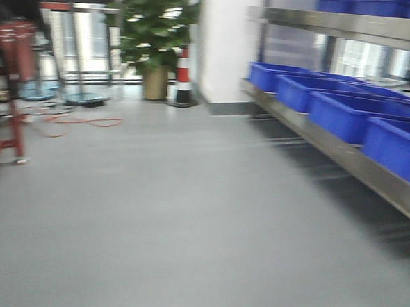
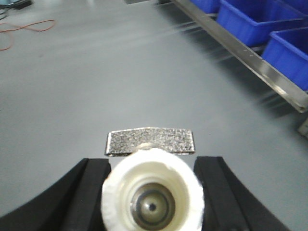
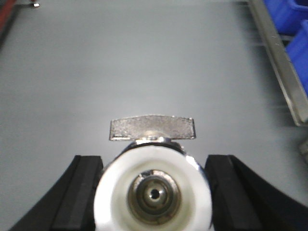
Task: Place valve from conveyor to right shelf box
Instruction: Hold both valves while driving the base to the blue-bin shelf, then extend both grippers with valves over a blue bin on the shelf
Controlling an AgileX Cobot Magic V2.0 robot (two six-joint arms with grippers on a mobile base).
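The left jaws are clenched on a valve point(image 2: 151, 204), port toward the camera, lever handle point(image 2: 150, 141) on top. The right jaws grasp a second valve point(image 3: 154, 192) likewise. Gripping the body apparently steadies each load above the floor point(image 1: 187, 215). Blue boxes point(image 1: 340, 113) stand on the shelf point(image 1: 344, 154), rightward.
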